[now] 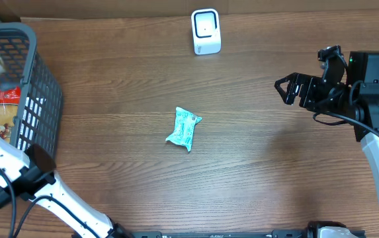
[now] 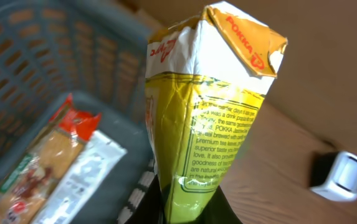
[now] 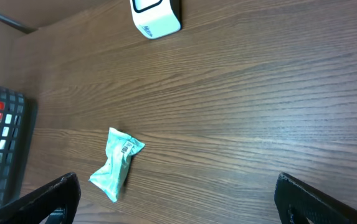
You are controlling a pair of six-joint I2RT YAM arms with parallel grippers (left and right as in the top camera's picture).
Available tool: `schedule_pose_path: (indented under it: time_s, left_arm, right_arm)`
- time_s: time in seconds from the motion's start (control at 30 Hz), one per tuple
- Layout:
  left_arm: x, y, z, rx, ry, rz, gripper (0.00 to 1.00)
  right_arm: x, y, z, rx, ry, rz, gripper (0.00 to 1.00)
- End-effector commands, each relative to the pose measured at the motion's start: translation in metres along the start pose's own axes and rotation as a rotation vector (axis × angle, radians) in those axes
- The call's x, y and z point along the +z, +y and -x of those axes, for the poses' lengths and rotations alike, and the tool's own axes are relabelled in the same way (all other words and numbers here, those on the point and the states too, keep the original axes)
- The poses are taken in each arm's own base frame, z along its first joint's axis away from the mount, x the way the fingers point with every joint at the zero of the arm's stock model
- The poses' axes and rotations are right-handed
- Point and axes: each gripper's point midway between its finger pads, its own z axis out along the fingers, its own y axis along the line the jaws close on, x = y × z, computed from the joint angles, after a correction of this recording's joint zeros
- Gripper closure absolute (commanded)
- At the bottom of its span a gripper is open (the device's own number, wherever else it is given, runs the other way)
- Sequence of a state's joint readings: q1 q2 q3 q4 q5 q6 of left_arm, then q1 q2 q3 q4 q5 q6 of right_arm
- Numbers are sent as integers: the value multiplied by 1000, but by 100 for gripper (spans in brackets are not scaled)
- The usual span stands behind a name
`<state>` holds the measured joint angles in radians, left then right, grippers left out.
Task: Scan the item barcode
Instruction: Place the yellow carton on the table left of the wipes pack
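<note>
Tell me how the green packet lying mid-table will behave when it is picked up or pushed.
The green packet looks crinkled and pinched at its ends, so it will probably flex rather than stay stiff. It lies flat on the table, so a push should slide it, not roll it.

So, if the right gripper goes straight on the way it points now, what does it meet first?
Probably bare table: the open right gripper aims between the green packet and the white scanner. Depth is unclear.
</note>
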<state>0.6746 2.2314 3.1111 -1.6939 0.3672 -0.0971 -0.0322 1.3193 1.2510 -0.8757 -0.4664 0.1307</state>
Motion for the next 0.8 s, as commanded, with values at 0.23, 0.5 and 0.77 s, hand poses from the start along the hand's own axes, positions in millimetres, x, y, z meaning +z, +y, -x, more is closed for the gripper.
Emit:
schedule_pose_path:
  time_s: [0.23, 0.5, 0.77]
  left_arm:
    - [-21, -140, -43, 264, 71, -292, 96]
    - [52, -202, -175, 439, 541, -310, 96]
    - [107, -198, -315, 609, 892, -115, 96]
  right_arm:
    - [-4, 2, 3, 0, -2, -3, 0]
    - [-4, -1, 3, -1, -7, -16, 0]
    - [-4, -2, 7, -6, -19, -26, 0]
